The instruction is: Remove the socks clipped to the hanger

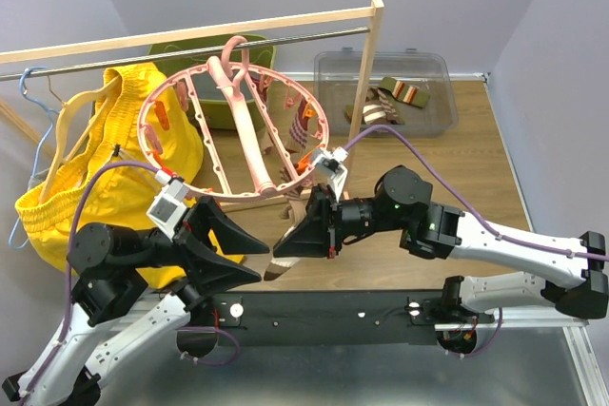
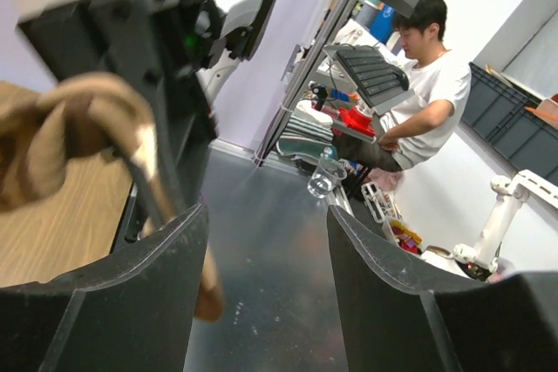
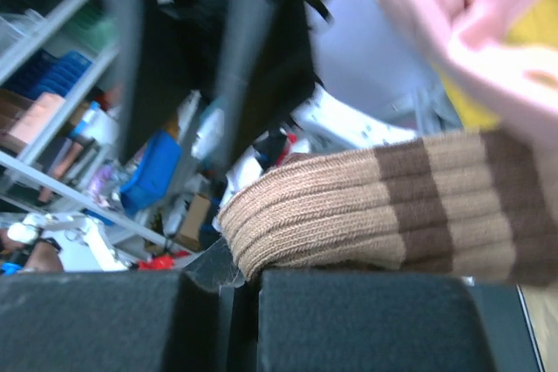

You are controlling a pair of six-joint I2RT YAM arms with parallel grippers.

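Observation:
The round pink hanger (image 1: 233,125) hangs tilted from the rail, with orange clips around its ring. A tan sock with brown stripes (image 1: 303,204) dangles below its near rim. My right gripper (image 1: 290,246) is shut on that sock. In the right wrist view the ribbed sock (image 3: 384,215) is pinched at its folded edge in the right gripper (image 3: 248,278), and the pink hanger (image 3: 471,23) is just above. My left gripper (image 1: 259,261) stands open just left of the sock, nothing between its fingers. The left wrist view shows the left gripper (image 2: 266,241) open and the blurred sock (image 2: 78,128) up left.
Big yellow shorts (image 1: 105,159) hang at the left on a wooden hanger (image 1: 33,92). A clear bin (image 1: 433,68) at the back right holds loose socks (image 1: 400,92). A green bin (image 1: 214,64) sits behind the hanger. A wooden post (image 1: 366,68) holds up the rail.

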